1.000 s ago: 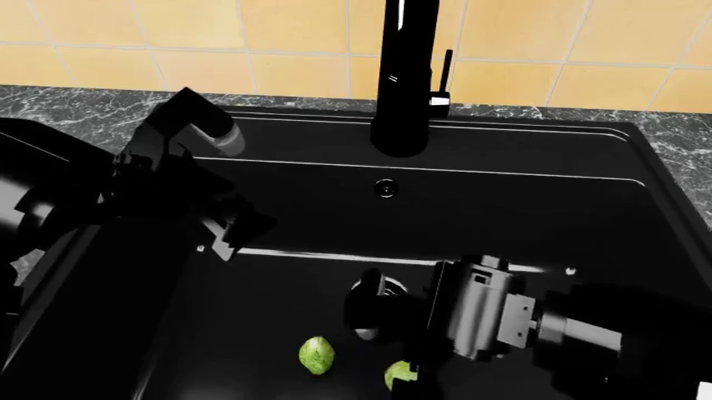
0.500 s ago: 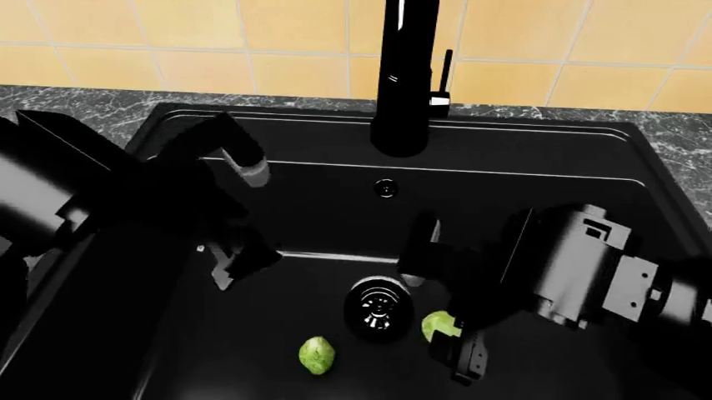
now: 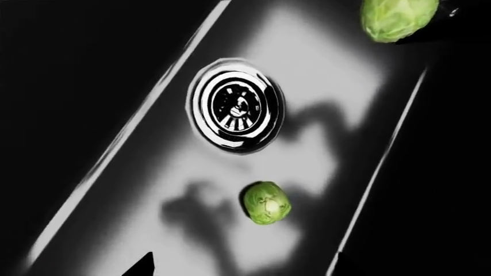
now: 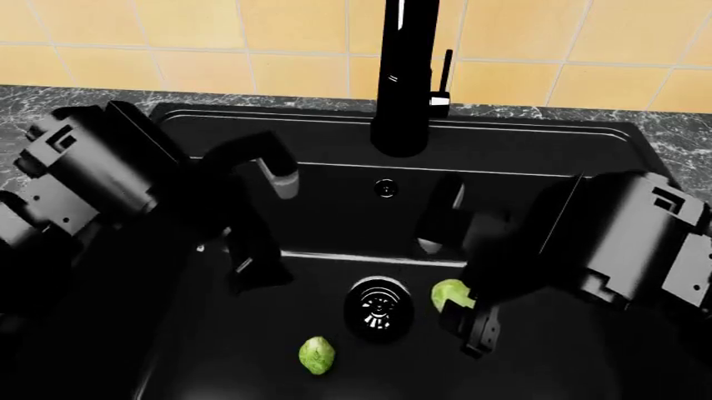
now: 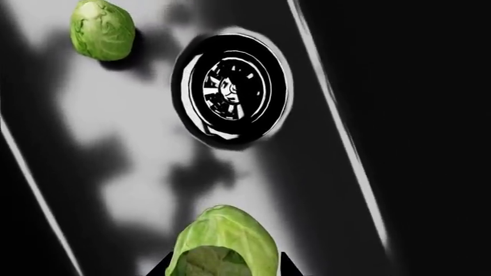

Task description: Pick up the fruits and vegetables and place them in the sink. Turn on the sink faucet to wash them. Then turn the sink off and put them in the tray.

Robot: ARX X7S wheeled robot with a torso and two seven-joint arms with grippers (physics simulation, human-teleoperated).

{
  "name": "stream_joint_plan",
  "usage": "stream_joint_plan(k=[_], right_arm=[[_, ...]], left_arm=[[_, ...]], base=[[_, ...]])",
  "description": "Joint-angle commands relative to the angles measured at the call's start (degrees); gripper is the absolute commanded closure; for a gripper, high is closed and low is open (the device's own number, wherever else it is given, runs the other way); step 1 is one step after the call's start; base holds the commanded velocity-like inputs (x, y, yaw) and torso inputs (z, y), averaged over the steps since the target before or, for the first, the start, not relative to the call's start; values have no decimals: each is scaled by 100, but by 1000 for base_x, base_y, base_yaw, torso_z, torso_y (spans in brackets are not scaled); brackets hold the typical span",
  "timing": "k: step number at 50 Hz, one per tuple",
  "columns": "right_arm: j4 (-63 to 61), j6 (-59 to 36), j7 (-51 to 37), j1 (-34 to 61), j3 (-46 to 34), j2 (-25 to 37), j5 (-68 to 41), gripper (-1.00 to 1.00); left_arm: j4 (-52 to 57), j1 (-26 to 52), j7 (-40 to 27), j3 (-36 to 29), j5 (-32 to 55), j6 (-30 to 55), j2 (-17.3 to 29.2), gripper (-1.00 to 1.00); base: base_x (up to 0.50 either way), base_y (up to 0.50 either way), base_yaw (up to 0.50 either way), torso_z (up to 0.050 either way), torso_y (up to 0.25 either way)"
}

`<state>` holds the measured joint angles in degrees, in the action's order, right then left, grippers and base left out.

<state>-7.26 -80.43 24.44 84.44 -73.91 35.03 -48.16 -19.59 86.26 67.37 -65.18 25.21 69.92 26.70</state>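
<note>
The right hand (image 4: 462,312) hides part of one sprout (image 4: 449,293), and the faucet (image 4: 403,75) top is cut off.

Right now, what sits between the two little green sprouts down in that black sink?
The round drain lies roughly between them in the head view: one Brussels sprout on the sink floor, the other sprout at the right gripper fingers.

One green sprout (image 4: 317,355) is lying at seven o'clock of the drain (image 4: 378,307); another sprout (image 4: 449,293) is sitting at three.
</note>
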Motion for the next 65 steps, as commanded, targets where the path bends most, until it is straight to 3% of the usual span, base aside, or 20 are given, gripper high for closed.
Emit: stream_joint_plan(k=[1, 13, 35, 51, 65], right_arm=[[-28, -55, -11, 214, 23, 7, 10, 100], [-20, -56, -26, 319, 11, -13, -6, 100], [18, 33, -89, 281, -22, -59, -46, 100], [121, 163, -59, 257, -117, -112, -27, 100], [187, 274, -76, 196, -153, -110, -29, 100]], left_arm=[[-1904, 254, 946, -847, -364, -1094, -858, -100], [-3174, 118, 1422, -1281, -591, -1885, -1508, -100], [-4143, -95, 1645, -1534, -699, -2725, -2024, -100], [-3118, -69, 1498, -1566, -587, -2511, -1896, -100], [-3463, -229, 1631, -1807, -659, -2772, -2167, -100]], base=[[0, 0, 0, 0, 0], [0, 0, 0, 0, 0], [0, 0, 0, 0, 0], [0, 0, 0, 0, 0], [0, 0, 0, 0, 0]])
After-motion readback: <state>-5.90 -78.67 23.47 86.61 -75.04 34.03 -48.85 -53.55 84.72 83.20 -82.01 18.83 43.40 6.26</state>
